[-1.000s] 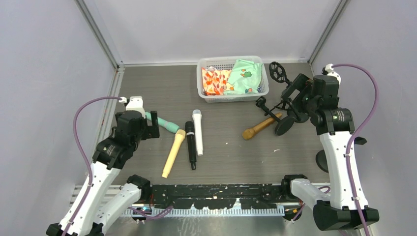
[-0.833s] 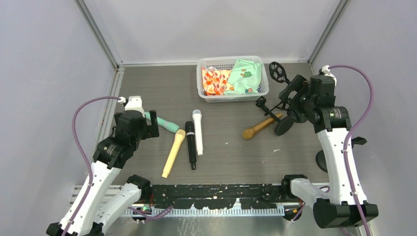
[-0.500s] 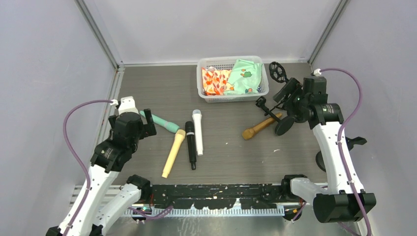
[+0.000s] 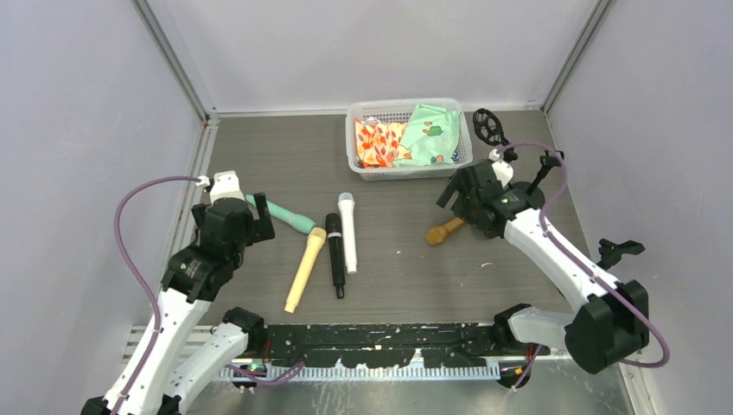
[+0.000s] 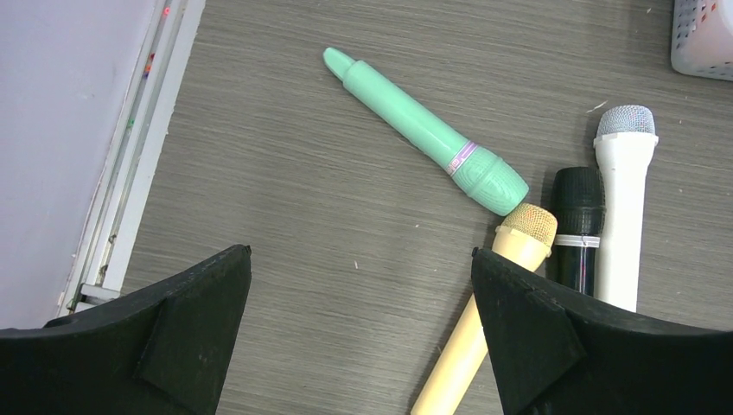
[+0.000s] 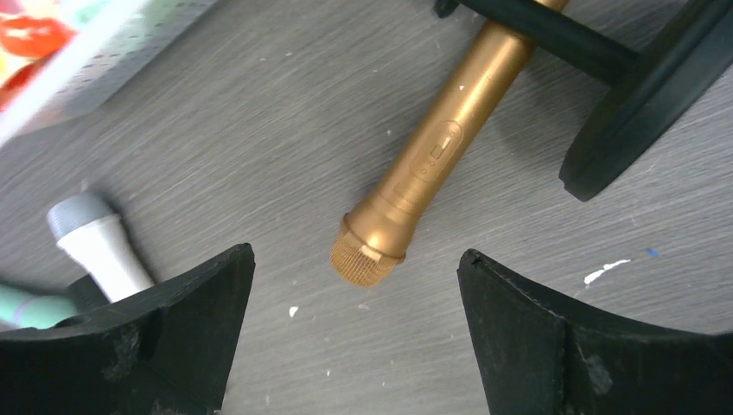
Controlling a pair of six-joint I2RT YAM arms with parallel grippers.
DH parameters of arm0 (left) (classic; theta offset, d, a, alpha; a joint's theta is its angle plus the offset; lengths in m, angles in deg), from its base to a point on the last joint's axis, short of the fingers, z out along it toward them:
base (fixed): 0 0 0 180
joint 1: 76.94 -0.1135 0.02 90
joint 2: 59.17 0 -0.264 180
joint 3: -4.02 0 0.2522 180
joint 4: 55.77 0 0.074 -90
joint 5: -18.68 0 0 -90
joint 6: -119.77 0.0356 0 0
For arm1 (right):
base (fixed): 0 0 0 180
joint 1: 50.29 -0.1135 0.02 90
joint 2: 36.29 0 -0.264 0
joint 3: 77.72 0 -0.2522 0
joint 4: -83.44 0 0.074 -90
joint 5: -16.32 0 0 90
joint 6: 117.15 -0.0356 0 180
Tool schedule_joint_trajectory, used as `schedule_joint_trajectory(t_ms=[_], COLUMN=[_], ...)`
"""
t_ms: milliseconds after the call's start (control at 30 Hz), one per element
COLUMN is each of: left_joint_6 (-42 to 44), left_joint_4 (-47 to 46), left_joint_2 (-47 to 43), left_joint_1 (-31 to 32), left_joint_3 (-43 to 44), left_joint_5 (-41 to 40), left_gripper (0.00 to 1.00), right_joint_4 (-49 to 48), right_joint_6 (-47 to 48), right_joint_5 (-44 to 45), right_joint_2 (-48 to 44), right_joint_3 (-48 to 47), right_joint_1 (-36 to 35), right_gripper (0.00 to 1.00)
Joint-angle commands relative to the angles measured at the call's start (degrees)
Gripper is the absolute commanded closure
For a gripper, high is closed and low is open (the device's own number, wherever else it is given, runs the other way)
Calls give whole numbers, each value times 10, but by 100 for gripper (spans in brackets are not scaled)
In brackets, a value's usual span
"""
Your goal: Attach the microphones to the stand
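Five microphones lie on the table: green point(image 4: 290, 216), cream point(image 4: 304, 268), black point(image 4: 335, 251), white point(image 4: 348, 229) and gold point(image 4: 442, 232). The black stand lies tipped over at the right; its ring clip point(image 4: 488, 126) shows, the rest is mostly hidden under my right arm. In the right wrist view the gold microphone point(image 6: 432, 164) lies under the stand's rod point(image 6: 544, 35), beside the base disc point(image 6: 644, 112). My right gripper point(image 6: 356, 252) is open and empty above the gold head. My left gripper point(image 5: 361, 252) is open and empty, just left of the cream microphone point(image 5: 484, 320) and below the green one point(image 5: 423, 130).
A white basket point(image 4: 353, 143) with patterned cloths stands at the back centre. A small black clamp-like part point(image 4: 618, 251) sits at the right edge. Grey walls close in left, right and behind. The left table rail point(image 5: 130, 173) runs beside my left gripper.
My right arm has swung left and down, from over the stand to above the gold microphone's head. My left arm shifted slightly left. The microphones have not moved.
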Motion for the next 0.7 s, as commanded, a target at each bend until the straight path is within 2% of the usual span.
schedule_joint_trajectory(t_ms=[0, 233, 400, 667], left_joint_6=[2, 0, 1, 3], left_joint_4=[-24, -25, -23, -23], left_joint_2=[-8, -6, 3, 10], left_joint_1=[1, 2, 1, 1], left_joint_3=[-1, -2, 0, 0], left_joint_5=[1, 1, 4, 10], left_gripper=[0, 0, 0, 0], right_joint_4=[-98, -174, -186, -198], right_joint_6=[-67, -116, -119, -125], right_joint_5=[83, 89, 93, 88], right_joint_2=[40, 96, 144, 207], right_joint_3=[47, 99, 101, 100], right_joint_1=[-20, -29, -29, -30], right_gripper=[8, 8, 9, 16])
